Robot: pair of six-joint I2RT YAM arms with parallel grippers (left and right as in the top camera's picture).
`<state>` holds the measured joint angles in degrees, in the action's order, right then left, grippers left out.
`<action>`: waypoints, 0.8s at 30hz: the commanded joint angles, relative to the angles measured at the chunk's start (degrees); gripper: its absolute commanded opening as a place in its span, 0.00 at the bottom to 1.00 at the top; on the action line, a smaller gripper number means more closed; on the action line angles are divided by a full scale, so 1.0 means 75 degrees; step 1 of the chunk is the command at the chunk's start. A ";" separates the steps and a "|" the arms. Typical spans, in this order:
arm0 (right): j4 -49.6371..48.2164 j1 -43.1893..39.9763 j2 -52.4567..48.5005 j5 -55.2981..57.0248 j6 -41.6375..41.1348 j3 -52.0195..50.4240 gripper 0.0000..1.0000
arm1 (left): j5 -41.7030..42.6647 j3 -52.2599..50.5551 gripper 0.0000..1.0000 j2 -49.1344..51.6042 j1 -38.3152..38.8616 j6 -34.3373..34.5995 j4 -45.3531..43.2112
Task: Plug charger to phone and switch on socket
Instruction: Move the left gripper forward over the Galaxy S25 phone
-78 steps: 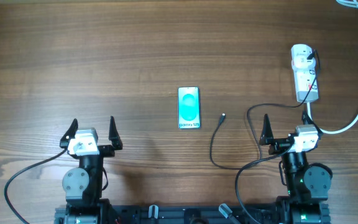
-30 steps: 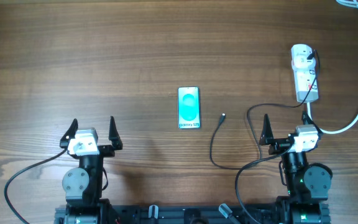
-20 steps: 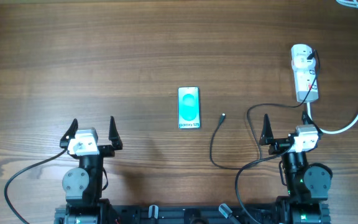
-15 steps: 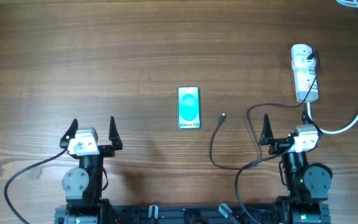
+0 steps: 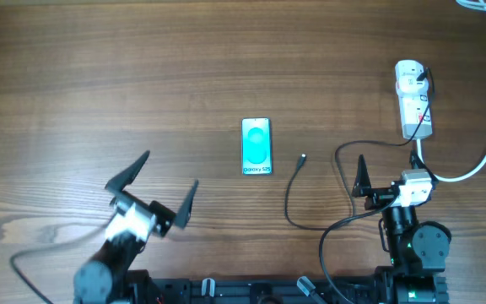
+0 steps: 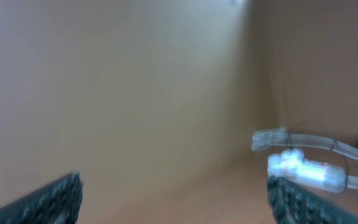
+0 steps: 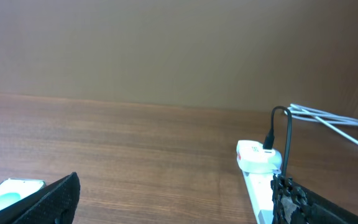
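The phone (image 5: 256, 146) is lying screen-up mid-surface, and the charger (image 5: 289, 198) is resting its loose tip near it, unplugged. The socket (image 5: 413, 100) is sitting at the far right, a plug seated; its switch is too small to read. Both steps are looking undone. The left gripper (image 5: 170, 169) and right gripper (image 5: 388, 173) are holding their jaws wide apart, empty. The wooden surface (image 5: 142, 76) is running back to a plain tan wall (image 7: 166, 43).

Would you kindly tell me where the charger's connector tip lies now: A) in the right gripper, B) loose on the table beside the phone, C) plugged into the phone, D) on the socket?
B: the connector tip lies on the table, apart from the phone.
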<state>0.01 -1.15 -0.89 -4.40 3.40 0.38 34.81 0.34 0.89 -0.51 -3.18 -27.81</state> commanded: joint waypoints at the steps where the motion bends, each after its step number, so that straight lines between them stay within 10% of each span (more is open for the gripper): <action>1: -0.0012 0.0058 0.0082 0.0128 0.0146 -0.0012 1.00 | 0.0734 0.0015 1.00 -0.0064 -0.0067 -0.0058 -0.1880; 4: -0.0012 0.0058 0.0082 0.0128 0.0146 -0.0012 1.00 | -0.0026 0.0504 1.00 0.0012 -0.0067 -0.0044 -0.2294; 10: -0.0012 0.0058 0.0082 0.0131 0.0143 -0.0012 1.00 | -0.0417 0.4258 1.00 0.2474 -0.0067 0.1440 0.1912; 14: -0.0012 0.0058 0.0082 0.0131 0.0146 -0.0012 1.00 | 0.1527 0.7242 1.00 0.5193 -0.0067 0.1466 0.4876; 18: -0.0012 0.0058 0.0082 0.0131 0.0146 -0.0012 1.00 | 0.3768 0.8259 1.00 0.6956 -0.0017 0.1504 0.4395; 24: -0.0012 0.0058 0.0082 0.0131 0.0143 -0.0012 1.00 | 0.3136 0.8282 1.00 0.8702 0.0979 0.2949 0.3249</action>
<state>0.03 -1.15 -0.78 -4.38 3.99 0.38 59.13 61.54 61.30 2.59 13.65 -3.51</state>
